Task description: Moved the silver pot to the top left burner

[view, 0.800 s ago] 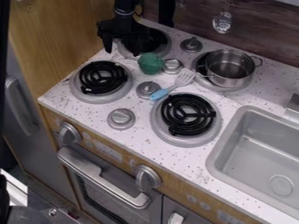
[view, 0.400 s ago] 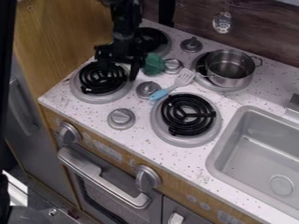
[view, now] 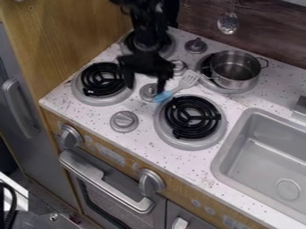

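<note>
The silver pot sits on the far-edge burner nearer the sink, presumably awaiting transfer; the gripper has fingers apart.

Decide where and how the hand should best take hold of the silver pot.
The silver pot is probably best gripped by its rim, on the picture's left, from straight above, the hand straddling the wall: it stands upright, top open, and the wall looks thin.
</note>
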{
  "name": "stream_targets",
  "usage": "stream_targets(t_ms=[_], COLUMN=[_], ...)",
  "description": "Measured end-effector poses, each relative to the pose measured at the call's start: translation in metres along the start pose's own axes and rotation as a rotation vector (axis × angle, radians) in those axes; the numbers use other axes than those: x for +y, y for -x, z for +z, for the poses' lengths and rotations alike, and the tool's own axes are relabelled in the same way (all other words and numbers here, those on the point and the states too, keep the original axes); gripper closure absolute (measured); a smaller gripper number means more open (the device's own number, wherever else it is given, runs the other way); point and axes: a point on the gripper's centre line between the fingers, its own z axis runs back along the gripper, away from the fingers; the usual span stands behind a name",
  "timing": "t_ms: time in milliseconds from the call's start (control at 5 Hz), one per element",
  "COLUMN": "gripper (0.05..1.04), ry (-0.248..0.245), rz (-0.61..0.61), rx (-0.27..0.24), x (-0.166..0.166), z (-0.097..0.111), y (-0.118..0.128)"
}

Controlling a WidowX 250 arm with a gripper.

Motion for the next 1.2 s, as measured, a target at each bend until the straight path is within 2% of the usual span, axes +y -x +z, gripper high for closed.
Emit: stream_targets(t_ms=[200, 400, 600, 800, 1000, 1200], gripper=[0.089, 0.089, 0.089, 0.089, 0.089, 0.089], ry=[0.082, 0.231, 0.296, 0.341, 0.359, 0.369], rz=[-0.105, -0.226, -0.304, -0.379, -0.471, -0.503], rx=[-0.049, -0.102, -0.175, -0.262, -0.396, -0.396], x=[-0.044, -0.079, -0.091, -0.103, -0.119, -0.129], z=[0.019, 0.031, 0.035, 0.041, 0.046, 0.036], y=[0.008, 0.012, 0.005, -0.005, -0.030, -0.030])
